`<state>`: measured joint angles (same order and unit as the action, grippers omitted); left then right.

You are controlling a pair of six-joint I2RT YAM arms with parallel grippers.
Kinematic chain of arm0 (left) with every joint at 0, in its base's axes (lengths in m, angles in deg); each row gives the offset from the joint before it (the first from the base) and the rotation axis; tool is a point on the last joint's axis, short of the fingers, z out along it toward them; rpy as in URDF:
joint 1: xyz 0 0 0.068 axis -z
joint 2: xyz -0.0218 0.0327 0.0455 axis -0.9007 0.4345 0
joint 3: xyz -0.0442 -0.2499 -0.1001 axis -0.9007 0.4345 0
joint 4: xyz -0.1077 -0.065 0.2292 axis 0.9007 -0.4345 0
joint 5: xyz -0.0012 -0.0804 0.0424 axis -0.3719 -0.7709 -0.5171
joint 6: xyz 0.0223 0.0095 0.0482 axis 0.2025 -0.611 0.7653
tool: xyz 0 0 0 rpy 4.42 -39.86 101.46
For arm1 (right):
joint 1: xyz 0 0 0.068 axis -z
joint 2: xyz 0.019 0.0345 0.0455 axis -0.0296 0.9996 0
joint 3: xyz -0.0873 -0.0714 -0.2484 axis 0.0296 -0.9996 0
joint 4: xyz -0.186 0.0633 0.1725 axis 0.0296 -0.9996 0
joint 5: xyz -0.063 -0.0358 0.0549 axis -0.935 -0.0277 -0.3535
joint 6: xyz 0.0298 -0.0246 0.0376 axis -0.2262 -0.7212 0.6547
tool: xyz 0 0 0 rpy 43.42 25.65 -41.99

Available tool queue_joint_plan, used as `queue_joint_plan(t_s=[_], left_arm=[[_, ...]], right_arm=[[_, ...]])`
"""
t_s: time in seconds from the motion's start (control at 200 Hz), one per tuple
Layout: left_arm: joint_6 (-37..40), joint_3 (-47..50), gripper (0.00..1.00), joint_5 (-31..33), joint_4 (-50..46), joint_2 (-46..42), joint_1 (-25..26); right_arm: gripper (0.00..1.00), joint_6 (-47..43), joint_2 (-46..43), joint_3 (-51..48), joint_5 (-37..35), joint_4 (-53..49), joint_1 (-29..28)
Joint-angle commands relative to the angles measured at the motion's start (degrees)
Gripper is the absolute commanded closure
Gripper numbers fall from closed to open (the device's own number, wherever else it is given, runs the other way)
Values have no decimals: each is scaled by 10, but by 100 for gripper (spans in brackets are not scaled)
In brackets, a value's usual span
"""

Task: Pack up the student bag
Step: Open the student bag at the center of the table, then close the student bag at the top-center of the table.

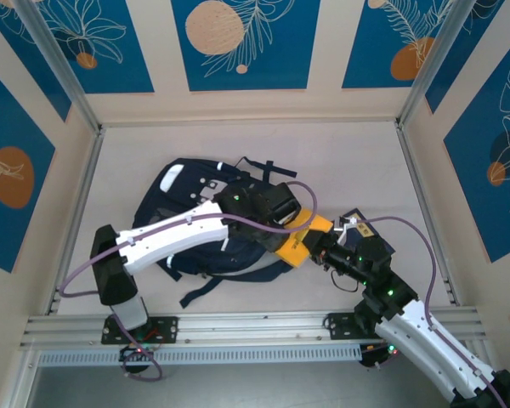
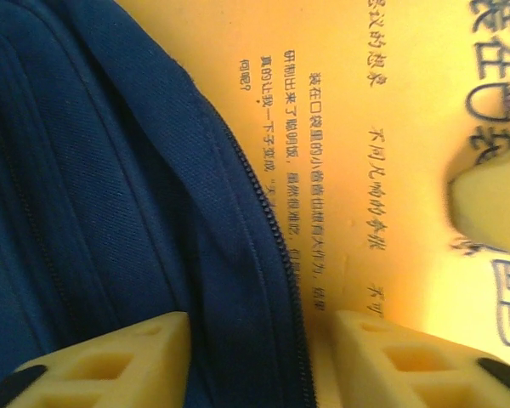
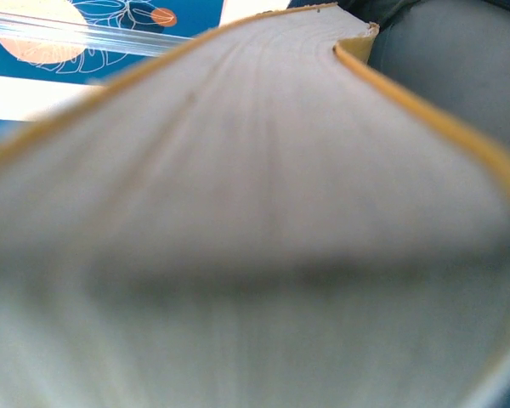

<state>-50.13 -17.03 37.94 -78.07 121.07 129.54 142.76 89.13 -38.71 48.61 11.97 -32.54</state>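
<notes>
Two grippers meet at the large navy fabric backpack — left gripper pinching its zipper edge, right gripper holding a thick yellow-covered book.

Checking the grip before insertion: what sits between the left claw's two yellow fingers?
In the left wrist view, the navy fabric backpack's zippered edge, beside the yellow paperback book.
</notes>
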Motion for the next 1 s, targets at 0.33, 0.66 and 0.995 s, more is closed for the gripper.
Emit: queue_joint_plan(t_s=[0.33,0.66,0.995], left_arm=[[16,-2,100,88,31,-60,6],[24,-3,100,76,12,-216,-67],[18,46,100,22,29,-293,-133]], right_arm=[[100,-2,-21,10,19,87,-6],[100,-49,-19,-2,23,-24,-8],[100,-58,-18,-35,39,2,-20]])
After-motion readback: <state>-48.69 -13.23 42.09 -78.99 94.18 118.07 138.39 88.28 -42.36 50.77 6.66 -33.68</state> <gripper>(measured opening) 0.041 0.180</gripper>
